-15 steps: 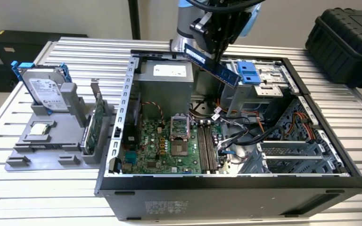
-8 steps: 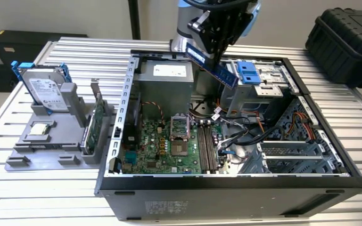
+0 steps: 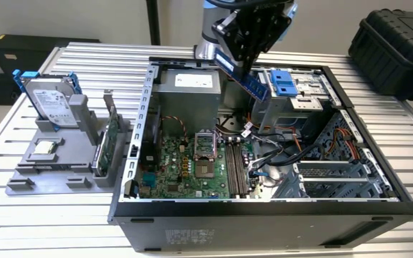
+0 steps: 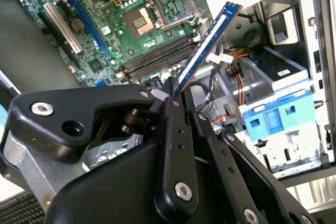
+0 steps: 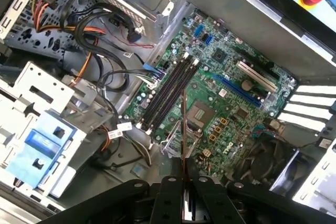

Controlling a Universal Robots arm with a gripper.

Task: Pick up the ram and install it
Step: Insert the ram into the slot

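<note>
Above the PC case (image 3: 264, 226): gripper (image 3: 240, 65), mid-air.
Fingers: clamped on ram (image 3: 255, 85) middle.
Ram: tilted, apart from mobo (image 3: 167, 166).

Ram held above the open computer case

The gripper (image 4: 177, 92) pinches the middle of the ram (image 4: 208, 42) between its black fingers (image 4: 170, 109); the blue stick juts out at a slant, above the memory slots (image 4: 157, 56) of the green motherboard (image 4: 105, 24), near the processor socket (image 4: 139, 22), orange cables (image 4: 239, 80) and a blue drive bracket (image 4: 273, 120).
</note>
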